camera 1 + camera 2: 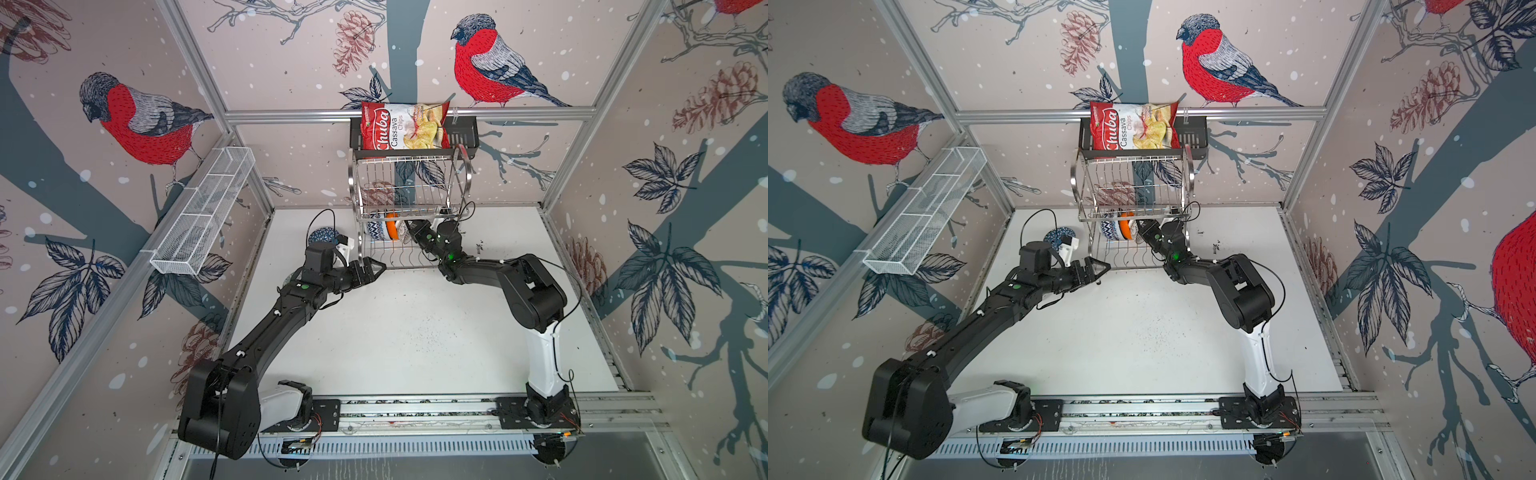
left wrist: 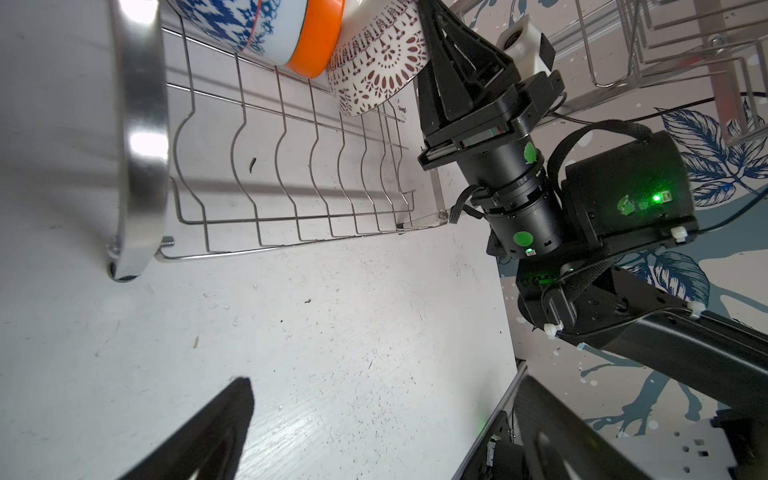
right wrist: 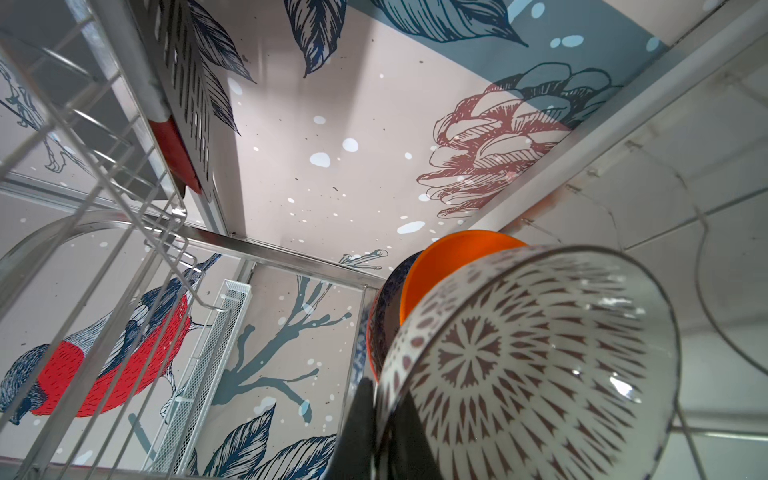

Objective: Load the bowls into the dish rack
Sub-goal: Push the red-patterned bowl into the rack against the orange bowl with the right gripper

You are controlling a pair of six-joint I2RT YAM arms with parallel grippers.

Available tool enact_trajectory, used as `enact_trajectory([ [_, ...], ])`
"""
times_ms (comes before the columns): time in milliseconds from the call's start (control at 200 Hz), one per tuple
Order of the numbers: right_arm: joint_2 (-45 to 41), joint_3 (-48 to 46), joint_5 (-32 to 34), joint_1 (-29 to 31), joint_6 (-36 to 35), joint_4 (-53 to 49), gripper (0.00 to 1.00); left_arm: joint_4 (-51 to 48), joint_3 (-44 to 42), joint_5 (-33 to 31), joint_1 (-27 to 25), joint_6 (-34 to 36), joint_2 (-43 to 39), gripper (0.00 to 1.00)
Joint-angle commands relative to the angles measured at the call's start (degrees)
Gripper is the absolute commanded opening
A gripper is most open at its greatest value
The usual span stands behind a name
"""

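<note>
The steel dish rack (image 1: 409, 199) (image 1: 1138, 195) stands at the back centre. Three bowls stand on edge in its lower tier: a blue-and-white one (image 2: 232, 20), a glossy orange one (image 2: 320, 37) (image 3: 453, 257), and a white one with red-brown pattern (image 2: 374, 70) (image 3: 532, 365). My right gripper (image 1: 409, 230) (image 3: 384, 419) is shut on that patterned bowl's rim, inside the lower tier. A dark blue bowl (image 1: 322, 237) (image 1: 1057, 237) lies on the table left of the rack, partly hidden by my left arm. My left gripper (image 1: 376, 266) (image 2: 382, 380) is open and empty by the rack's front left corner.
A long white mesh basket (image 1: 203, 212) hangs on the left wall. A chips bag (image 1: 403, 124) sits in a black slotted shelf (image 1: 463, 133) above the rack. The rack's wavy lower shelf (image 2: 291, 187) has vacant slots in front of the bowls.
</note>
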Motion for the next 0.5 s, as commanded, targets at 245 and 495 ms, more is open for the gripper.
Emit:
enact_trajectory([
  [245,3.2,4.67,-2.53,-0.74,-1.32,-0.45,0.0,-0.39,-0.88,1.61,0.48,1.99,-0.27,0.98],
  [495,5.4,8.13,-4.56,-0.93,-2.66,-2.48,0.0,-0.48,-0.9,2.28,0.93,2.23,-0.13,0.98],
])
